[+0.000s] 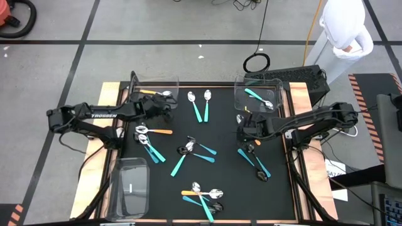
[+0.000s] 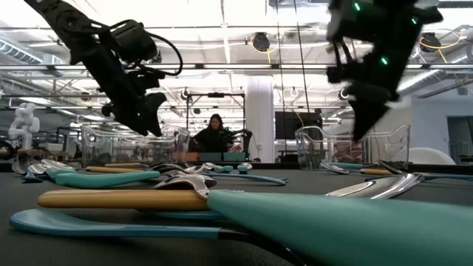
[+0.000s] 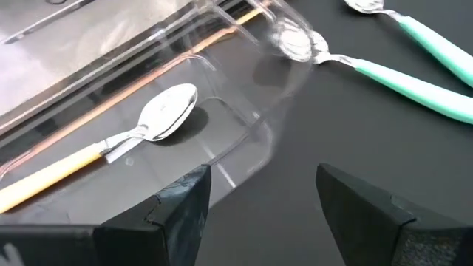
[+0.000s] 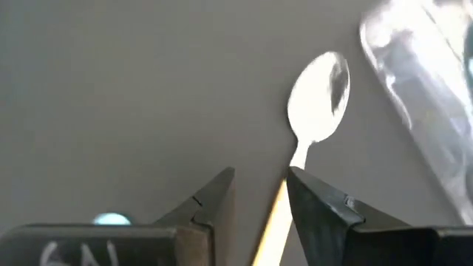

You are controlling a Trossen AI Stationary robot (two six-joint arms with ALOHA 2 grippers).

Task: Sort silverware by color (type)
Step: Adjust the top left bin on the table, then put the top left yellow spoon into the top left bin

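Silverware lies scattered on the black mat. An orange-handled spoon lies on the mat by the far-right bin, which holds teal-handled spoons. My right gripper hovers above that spoon, partly open, with the handle showing in the gap between its fingers. My left gripper is wide open above the near corner of the far-left bin, where an orange-handled spoon lies.
Two teal spoons lie at the far centre. More silverware lies at the left, centre, near edge and right. A third clear bin sits near left. A white object stands beyond the far right corner.
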